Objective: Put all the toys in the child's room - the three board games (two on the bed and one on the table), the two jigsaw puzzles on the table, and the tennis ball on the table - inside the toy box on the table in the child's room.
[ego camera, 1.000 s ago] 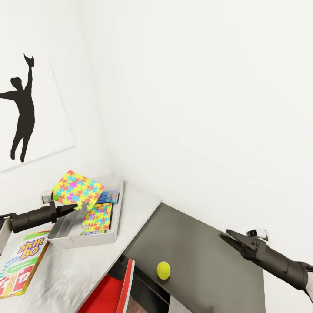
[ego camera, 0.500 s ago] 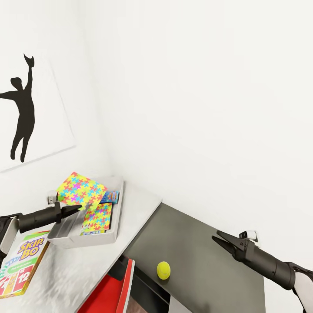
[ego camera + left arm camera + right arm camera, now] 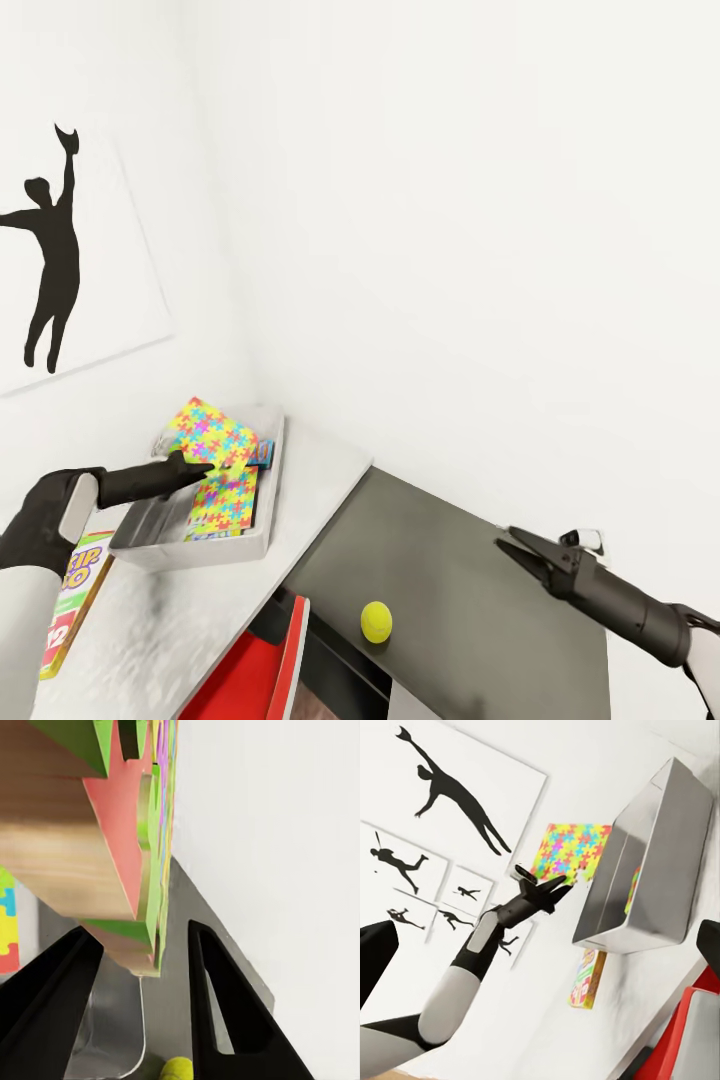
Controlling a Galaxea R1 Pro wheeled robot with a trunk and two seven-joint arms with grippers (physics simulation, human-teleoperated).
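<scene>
My left gripper is shut on the corner of a multicoloured jigsaw puzzle, holding it tilted above the light grey toy box on the white table. The slab's edge sits between the two fingers. A second jigsaw puzzle and a light blue board game lie inside the box. The Skip-Bo game lies on the table, partly behind my left arm. The tennis ball rests on the dark grey cabinet. Over that cabinet my right gripper hangs open with nothing in it.
A red object with a white edge stands below the table's front edge. White walls meet in the corner behind the box, and a poster with a black silhouette hangs on the left wall.
My left arm has carried the puzzle to the right, from the box's left rim to over its middle. The right gripper shifted slightly and stayed open.
</scene>
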